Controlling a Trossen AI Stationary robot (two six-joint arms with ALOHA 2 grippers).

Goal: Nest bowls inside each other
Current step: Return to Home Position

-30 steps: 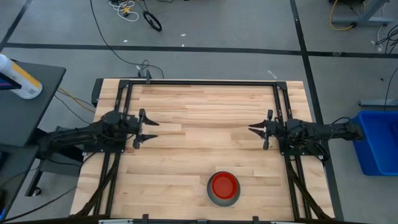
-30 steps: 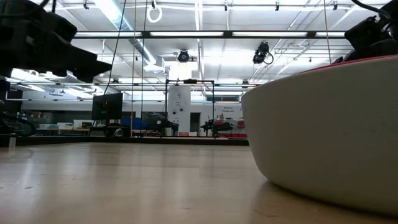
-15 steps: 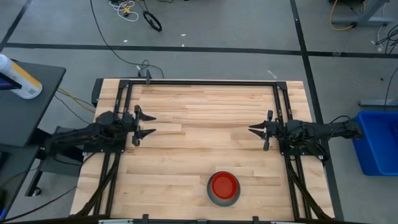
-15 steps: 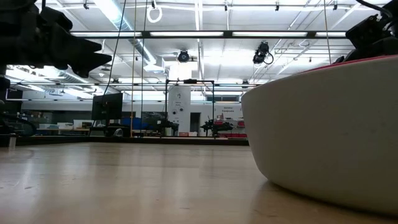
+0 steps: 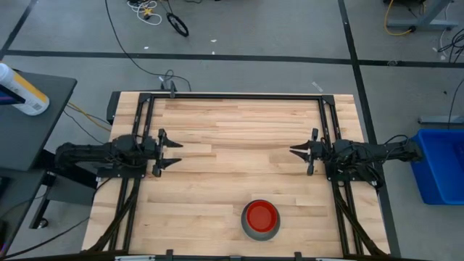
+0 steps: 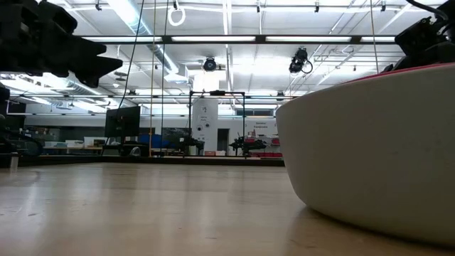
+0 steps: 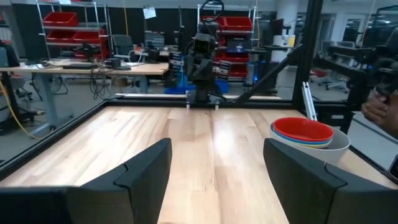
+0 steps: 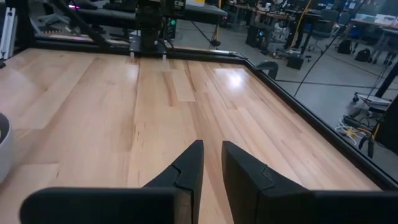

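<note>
The bowls stand nested in one stack [image 5: 261,220] near the table's near edge, right of the middle. The red bowl [image 7: 303,129] sits innermost on top, a light blue rim shows just beneath it, and the pale grey bowl [image 7: 314,151] is outermost, its base on the wood. In the low view the pale grey bowl [image 6: 370,156] fills the right side. My left gripper [image 5: 174,154] hovers open at the table's left edge, pointing level toward the right. My right gripper [image 5: 293,151] hovers at the right edge, its fingers [image 8: 186,168] parted by a narrow gap with nothing between them.
Black frame rails [image 5: 239,96] run along the table's far, left and right sides. A blue bin [image 5: 438,163] stands on the floor beyond the right edge. A person's hand [image 7: 378,107] shows off the table, past the stack. Bare wood [image 5: 239,145] lies between the two grippers.
My left arm has swung about its base: the gripper first drifted toward the far edge, then came back toward the near edge, and now points straight at the table's right side. It has stayed open. The bowls have not moved.
</note>
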